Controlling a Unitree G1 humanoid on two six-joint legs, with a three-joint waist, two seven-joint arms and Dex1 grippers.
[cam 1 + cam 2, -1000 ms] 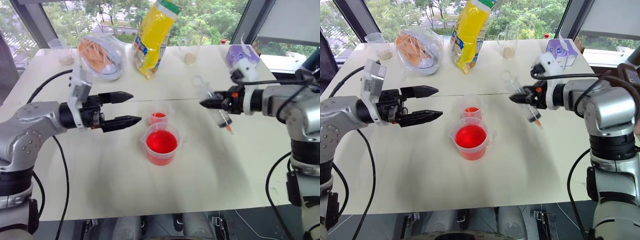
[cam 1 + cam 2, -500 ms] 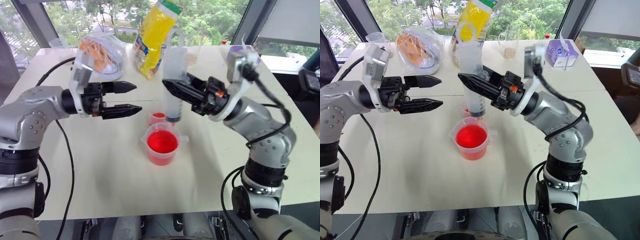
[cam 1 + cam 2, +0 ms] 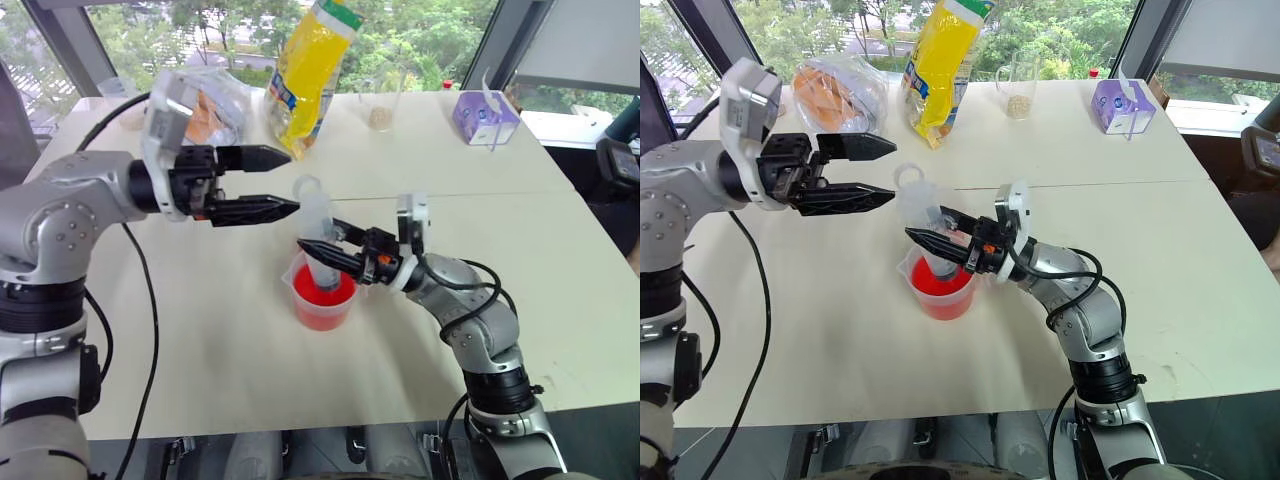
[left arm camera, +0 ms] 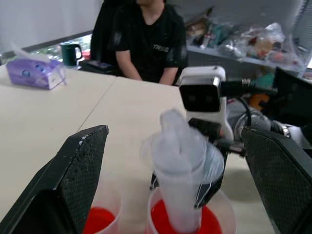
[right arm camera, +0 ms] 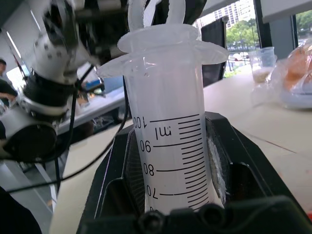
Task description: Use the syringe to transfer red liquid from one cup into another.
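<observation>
We are looking over a white table (image 3: 200,350) holding, at the far side, a yellow bag (image 3: 306,75), a clear bag of orange items (image 3: 205,110), a cup of beige grains (image 3: 379,112) and a purple tissue box (image 3: 485,115); a person in a black shirt (image 4: 146,39) is sitting beyond the table in the left wrist view; in the middle we are seeing the wide spouted beaker (image 3: 322,292) holding red liquid (image 3: 322,290), with the small narrow cup (image 4: 100,214) just beside it holding a little red; the syringe (image 3: 316,235) is standing nearly upright with its nozzle end down inside the beaker, plunger ring on top; the right gripper (image 3: 330,252) is clamping the barrel, arm reaching in low from the right with the fingers pointing left and slightly up; the left gripper (image 3: 272,180) is hovering with its fingers spread wide and holding nothing, arm level and pointing right, just above and left of the plunger top; we are judging this as the fill step, tip in the source liquid but plunger not yet drawn; next move is probably calling for the left fingers closing on the plunger ring and pulling up while the right is keeping the barrel steady; a skewed pull could be tipping the beaker.
</observation>
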